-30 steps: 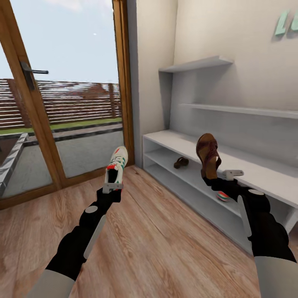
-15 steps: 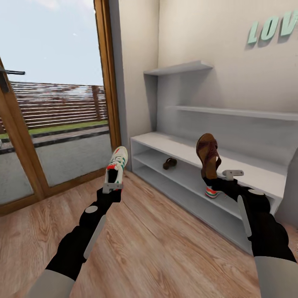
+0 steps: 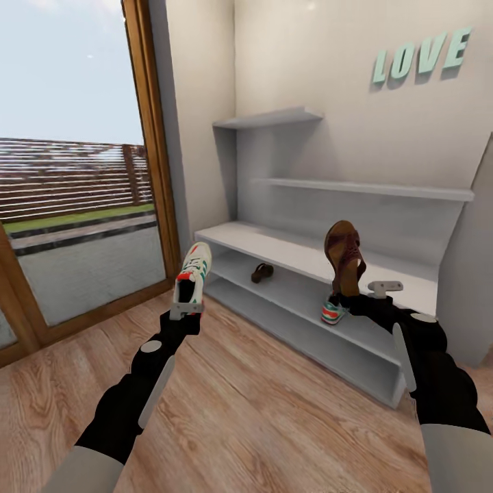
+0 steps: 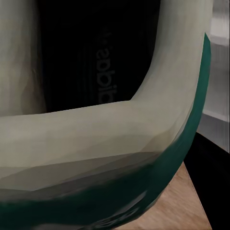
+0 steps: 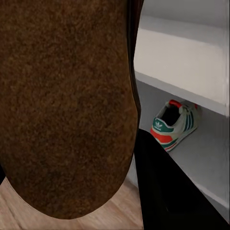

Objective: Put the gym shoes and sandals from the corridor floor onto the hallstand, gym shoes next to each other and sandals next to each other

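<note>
The left gripper (image 3: 186, 309) was pinching one gym shoe (image 3: 194, 269), toe up. The right gripper (image 3: 352, 300) was pinching one sandal (image 3: 344, 255), also standing tall. Just past the right gripper, a second gym shoe (image 3: 333, 313) sat on a low shelf of the hallstand (image 3: 287, 250). Farther along that shelf lay the other sandal (image 3: 261, 272). It looked about half done: two shoes were on the rack, and two were left to put beside their mates.

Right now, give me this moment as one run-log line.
left pincer: holds gym shoe | right pincer: holds sandal | hallstand: second sandal, second gym shoe on shelf, apart
</note>
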